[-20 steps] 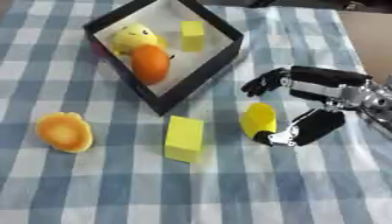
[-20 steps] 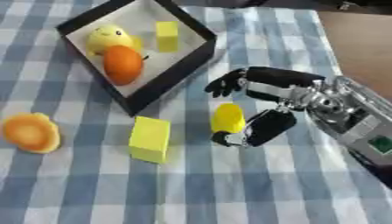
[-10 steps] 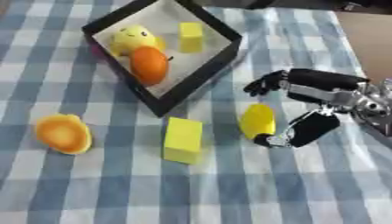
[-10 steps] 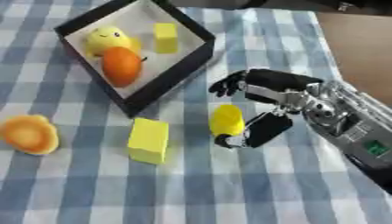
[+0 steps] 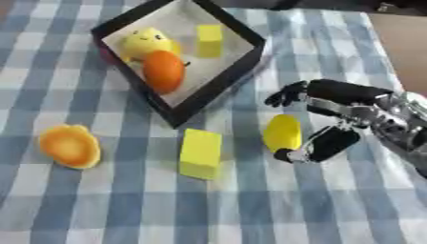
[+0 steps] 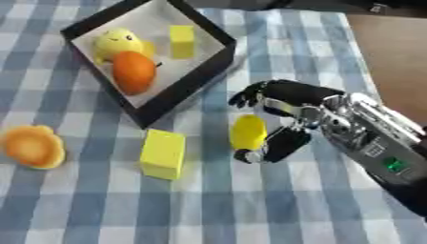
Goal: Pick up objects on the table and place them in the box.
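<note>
A black box stands at the back left and holds a yellow duck toy, an orange and a small yellow block. On the checked cloth lie a yellow oval object, a yellow block and an orange flower-shaped object. My right hand comes in from the right and sits beside the yellow oval object, its fingers spread above it and its thumb just below it. The hand is open and not closed round the object. My left hand is out of view.
The blue and white checked tablecloth covers the table. A brown surface shows past the cloth's right edge at the back.
My right hand has crept slightly closer to the yellow oval object. Nothing else on the cloth has moved.
</note>
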